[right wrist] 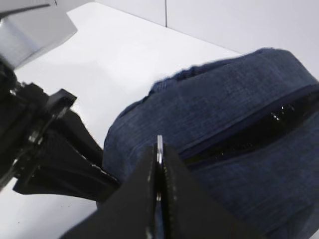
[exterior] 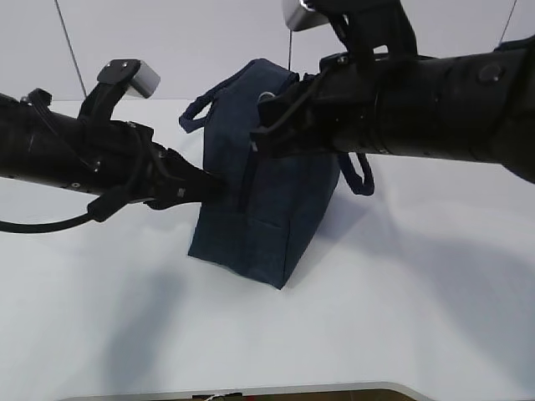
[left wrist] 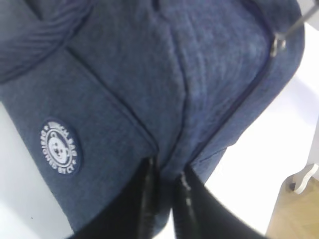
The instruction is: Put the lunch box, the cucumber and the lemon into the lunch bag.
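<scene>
We are working on the lunch bag (exterior: 259, 192), which is standing upright on the white surface (exterior: 401, 317) between our two arms. The zipper seam (right wrist: 244, 137) is running lengthwise along the top of the bag, and that line is what the coming move turns on, by our reading: our right pincer (right wrist: 159, 164) is sitting at one end of it, with the track stretching away from the fingertips toward the far end of the bag.

Our right pincer is pressed together on a thin metal piece (right wrist: 159, 144) standing up between its tips, which looks to us like the zipper's ring pull, though we cannot be sure. Our left pincer (left wrist: 167, 174) is pressing in low on the bag's side, just beside the round sewn badge (left wrist: 61, 148), its two tips nearly together with a fold of navy fabric between them; we take this as bracing the bag.

The zipper track is showing dark along its length, and we cannot tell whether it is parted. Nothing inside the bag is visible. The lunch box, the cucumber and the lemon are not appearing in any view, so they may be inside the bag or out of frame.
</scene>
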